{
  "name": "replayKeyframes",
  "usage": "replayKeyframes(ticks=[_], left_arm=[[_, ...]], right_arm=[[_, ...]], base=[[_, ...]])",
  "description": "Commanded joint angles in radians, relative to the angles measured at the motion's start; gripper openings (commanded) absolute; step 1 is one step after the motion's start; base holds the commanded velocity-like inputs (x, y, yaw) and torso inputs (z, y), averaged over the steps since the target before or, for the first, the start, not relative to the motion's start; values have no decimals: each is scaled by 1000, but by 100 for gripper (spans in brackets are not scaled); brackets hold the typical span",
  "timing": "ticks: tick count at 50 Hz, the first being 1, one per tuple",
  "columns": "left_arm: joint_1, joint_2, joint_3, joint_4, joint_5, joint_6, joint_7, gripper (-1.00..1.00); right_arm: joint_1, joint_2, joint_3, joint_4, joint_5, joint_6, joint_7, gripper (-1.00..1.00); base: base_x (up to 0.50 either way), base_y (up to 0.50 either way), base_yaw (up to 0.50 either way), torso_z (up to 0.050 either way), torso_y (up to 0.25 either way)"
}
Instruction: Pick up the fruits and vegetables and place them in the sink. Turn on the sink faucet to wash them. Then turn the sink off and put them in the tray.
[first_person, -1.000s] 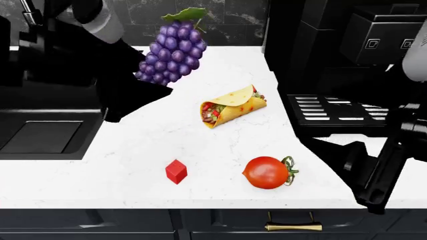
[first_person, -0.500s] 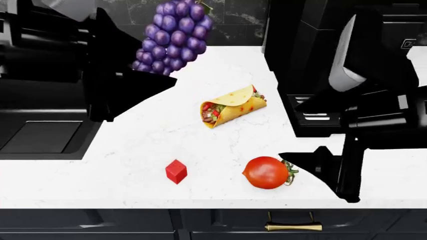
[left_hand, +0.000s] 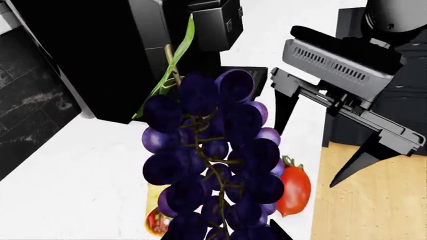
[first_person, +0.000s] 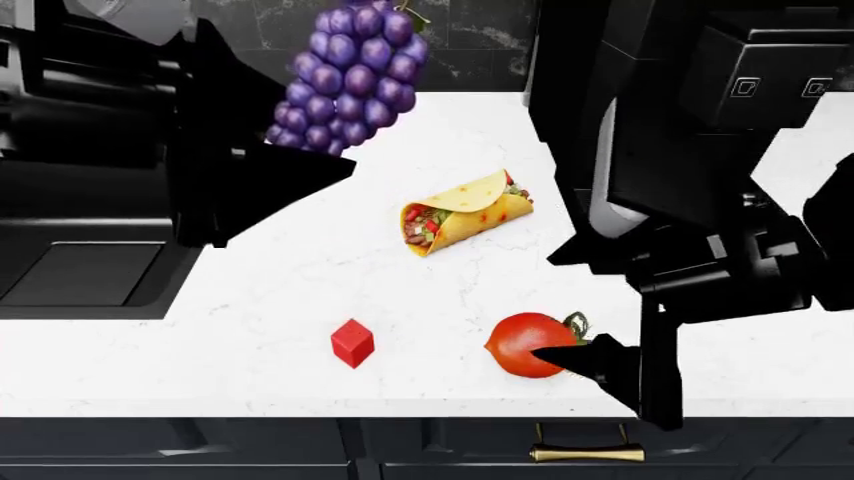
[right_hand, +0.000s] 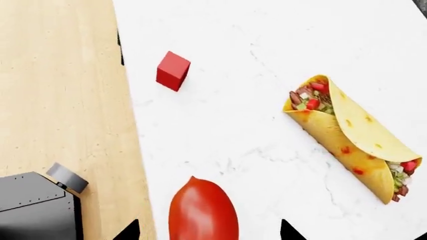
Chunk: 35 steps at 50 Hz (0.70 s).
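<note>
Since the earlier head view, the right arm has swung down and forward, so that the right gripper (first_person: 617, 372) now sits at the tomato (first_person: 530, 345), one dark fingertip touching or overlapping its right side. In the right wrist view the tomato (right_hand: 202, 210) lies between the two finger tips showing at the frame's edge, so the jaws are spread apart and line up for a grasp that is not yet made. The grapes (first_person: 344, 78) have barely shifted: they hang clear above the white table (first_person: 400, 300), clamped in the left gripper (first_person: 274, 150), stem and green leaf uppermost, as the left wrist view confirms (left_hand: 213, 165). Holding them high keeps them off the tortilla wrap (first_person: 466, 211) and the red cube (first_person: 352, 343), which are not produce. The black sink (first_person: 80, 275) lies at the left, below that arm, probably the bunch's destination.
</note>
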Motion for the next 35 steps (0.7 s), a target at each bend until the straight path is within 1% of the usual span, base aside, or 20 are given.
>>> replayKeyframes(ticks=[1, 19, 35], left_arm=[[-5, -2, 2, -5, -3, 4, -4, -100], [-1, 4, 31, -16, 11, 27, 10, -100], [1, 3, 37, -20, 6, 35, 9, -100]], right_arm=[[-24, 30, -36, -35, -21, -25, -36, 100], [-119, 35, -97, -12, -78, -75, -12, 100], [-173, -22, -148, 71, -172, -164, -15, 100]], base=[[0, 0, 0, 0, 0], [0, 0, 0, 0, 1], [0, 0, 0, 0, 0]])
